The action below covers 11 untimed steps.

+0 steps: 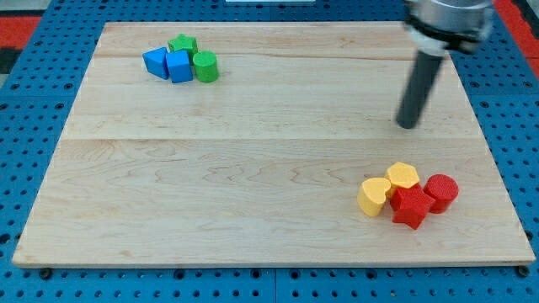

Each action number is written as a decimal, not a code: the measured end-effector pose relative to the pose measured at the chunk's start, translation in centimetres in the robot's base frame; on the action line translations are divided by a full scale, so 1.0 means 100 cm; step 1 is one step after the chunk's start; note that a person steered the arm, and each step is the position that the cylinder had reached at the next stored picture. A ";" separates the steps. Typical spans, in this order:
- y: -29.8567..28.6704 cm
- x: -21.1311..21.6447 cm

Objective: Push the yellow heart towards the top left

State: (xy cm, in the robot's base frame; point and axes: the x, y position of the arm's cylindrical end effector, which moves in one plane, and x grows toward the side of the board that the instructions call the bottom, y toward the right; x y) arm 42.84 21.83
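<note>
Nearest the view's bottom right, the yellow heart (373, 197) is seen on the surface (253, 185), touching a red star (411, 207), with a yellow hexagonal prism (403, 176) and a red cylinder (441, 190) packed beside. No pincer is fitted, so no state can be told. The tip (408, 125) is placed above the cluster, apart from it. A push started from there would likely drag neighbours along or drive the heart downward. Far off at top left, blue and green blocks (181, 61) could be struck.
</note>
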 end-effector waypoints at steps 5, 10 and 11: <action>-0.041 0.171; -0.144 0.076; -0.113 0.104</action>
